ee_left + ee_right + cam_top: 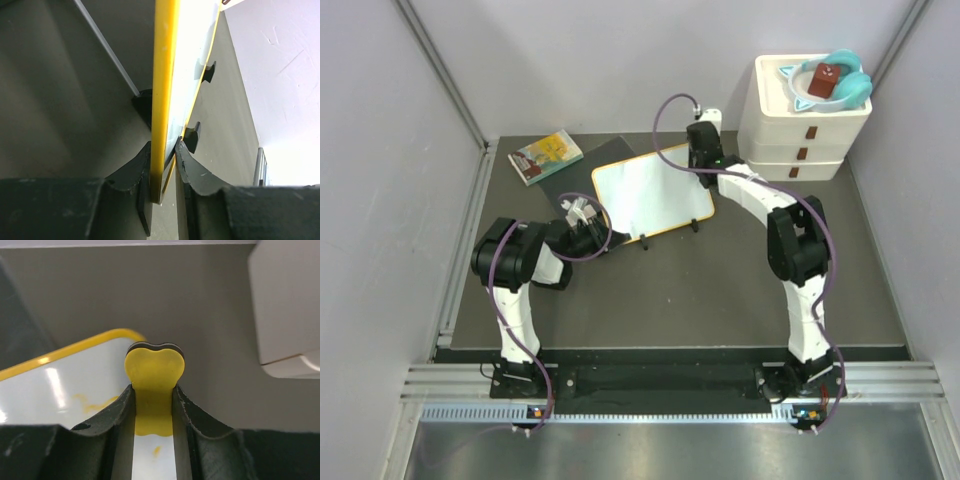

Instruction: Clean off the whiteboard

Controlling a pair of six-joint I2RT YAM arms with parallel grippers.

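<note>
The whiteboard (650, 195), white with a yellow-orange frame and small black feet, sits mid-table. My left gripper (582, 222) is shut on its near left edge; in the left wrist view the yellow frame (162, 95) stands between the fingers (134, 172). My right gripper (703, 160) is shut on a yellow eraser (154, 377) with a dark underside, held at the board's far right corner. In the right wrist view the board (60, 385) shows faint yellow-orange smears under and left of the eraser.
A dark grey mat (582, 175) lies under the board's far left. A small colourful book (545, 156) lies at the back left. White stacked drawers (805, 130) with teal headphones (832, 82) on top stand at the back right, close to my right gripper.
</note>
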